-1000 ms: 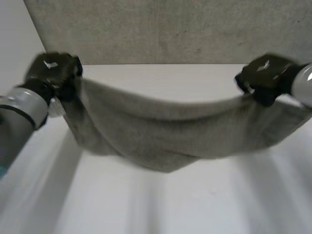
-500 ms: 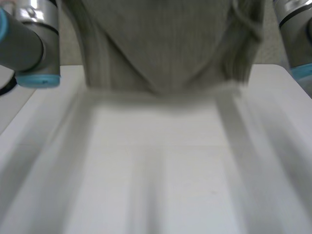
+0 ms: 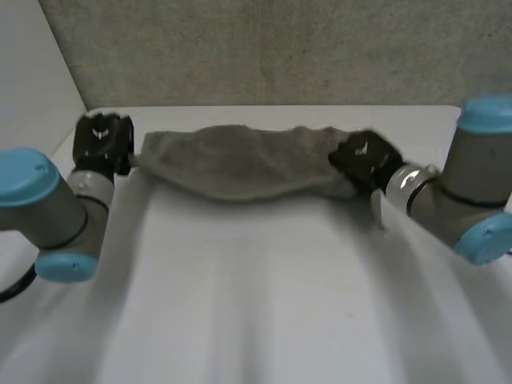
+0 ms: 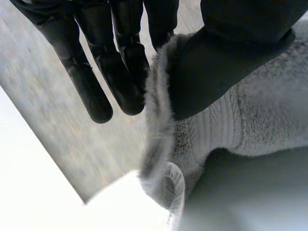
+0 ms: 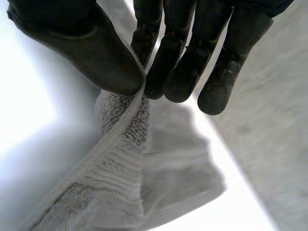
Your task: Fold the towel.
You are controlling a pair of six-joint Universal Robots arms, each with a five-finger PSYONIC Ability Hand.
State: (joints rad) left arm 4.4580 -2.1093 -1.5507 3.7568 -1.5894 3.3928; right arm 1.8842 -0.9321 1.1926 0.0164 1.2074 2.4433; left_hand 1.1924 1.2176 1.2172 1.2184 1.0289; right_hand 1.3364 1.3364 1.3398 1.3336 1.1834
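A grey towel [image 3: 244, 162] hangs slack between my two hands just over the far part of the white table [image 3: 264, 304], its middle sagging onto the surface. My left hand [image 3: 102, 142] pinches the towel's left end. In the left wrist view the thumb [image 4: 216, 62] presses the towel's hem [image 4: 159, 130] against the fingers [image 4: 120, 62]. My right hand [image 3: 366, 158] pinches the right end. In the right wrist view its thumb [image 5: 91, 53] and fingers [image 5: 180, 53] clamp the towel's banded edge [image 5: 120, 130], and the cloth hangs below them.
A grey wall [image 3: 272, 48] rises just behind the table's far edge, close to both hands. A pale panel [image 3: 32, 80] stands at the far left. The near half of the table lies bare in front of the towel.
The towel was lifted high and swung up toward the camera half a second ago. Now both hands have carried it down and away, and it rests low at the table's far side.
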